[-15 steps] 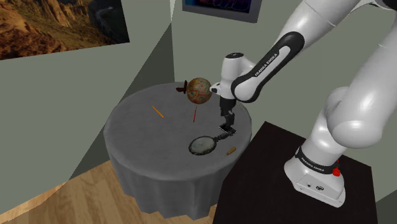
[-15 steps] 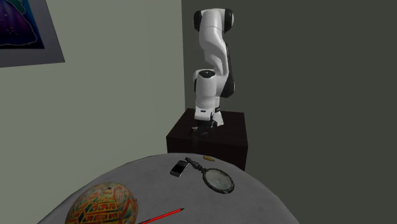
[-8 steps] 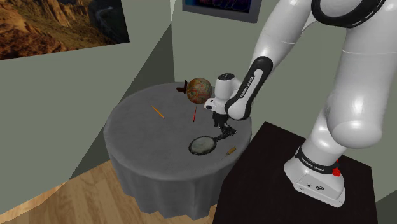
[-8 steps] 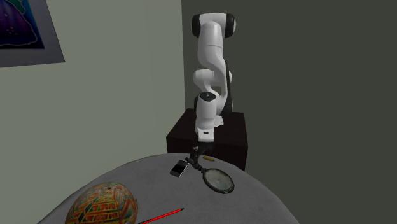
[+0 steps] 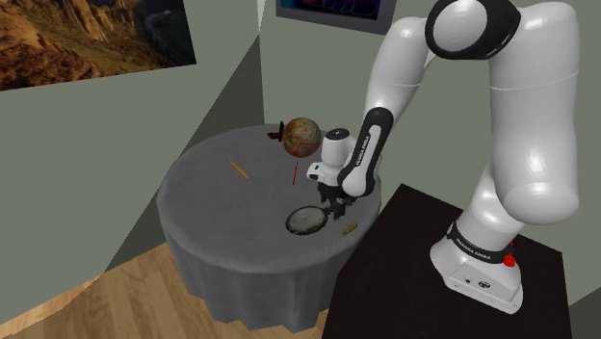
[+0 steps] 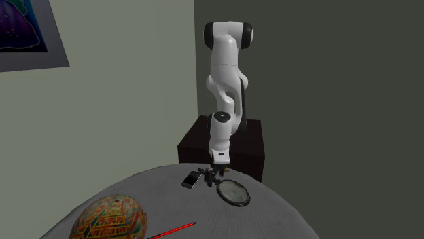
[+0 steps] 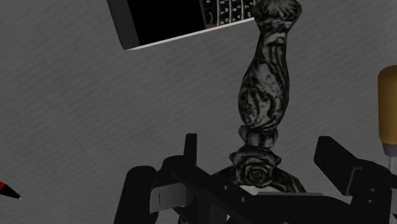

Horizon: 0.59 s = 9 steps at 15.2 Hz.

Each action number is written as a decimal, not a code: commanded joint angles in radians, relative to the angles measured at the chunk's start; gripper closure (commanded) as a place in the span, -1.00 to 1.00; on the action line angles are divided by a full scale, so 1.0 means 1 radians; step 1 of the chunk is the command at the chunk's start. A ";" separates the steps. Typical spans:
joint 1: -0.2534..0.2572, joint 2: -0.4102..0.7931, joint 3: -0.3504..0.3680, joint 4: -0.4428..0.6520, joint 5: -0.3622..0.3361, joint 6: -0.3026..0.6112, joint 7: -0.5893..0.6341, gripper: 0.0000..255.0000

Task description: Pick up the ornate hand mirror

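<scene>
A big white arm with dark joints [image 5: 520,125] [image 6: 224,68] bends down from its stand to the hand mirror. The mirror lies flat on a round table draped in grey cloth [image 5: 222,202] [image 6: 272,217], near the edge that faces the dark box stand [image 5: 405,250] [image 6: 197,142]. A painted brown-and-green sphere [image 5: 300,137] [image 6: 112,217] sits well apart from the mirror, across the table. The ornate hand mirror [image 5: 307,221] [image 6: 233,191] [image 7: 267,95] has a round glass in a dark frame and a carved dark grey handle with a rose at its neck. The all-black gripper [image 5: 335,204] [image 6: 212,173] [image 7: 257,149] hangs low over that neck, its fingers spread to either side of it and not touching it. A black slab phone with a pale edge [image 6: 192,179] [image 7: 172,19] lies just beside the mirror's handle end. A thin red pencil [image 5: 295,173] [image 6: 173,231] and an orange pencil [image 5: 239,169] lie farther from the mirror, and a short yellow-brown stub [image 5: 350,227] [image 7: 387,102] lies near its handle
</scene>
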 commanded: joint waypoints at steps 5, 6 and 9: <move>0.005 0.045 -0.004 0.013 -0.001 0.033 0.005 1.00; 0.005 0.045 -0.004 0.013 -0.001 0.033 0.005 1.00; 0.005 0.044 -0.004 0.014 -0.001 0.031 0.005 1.00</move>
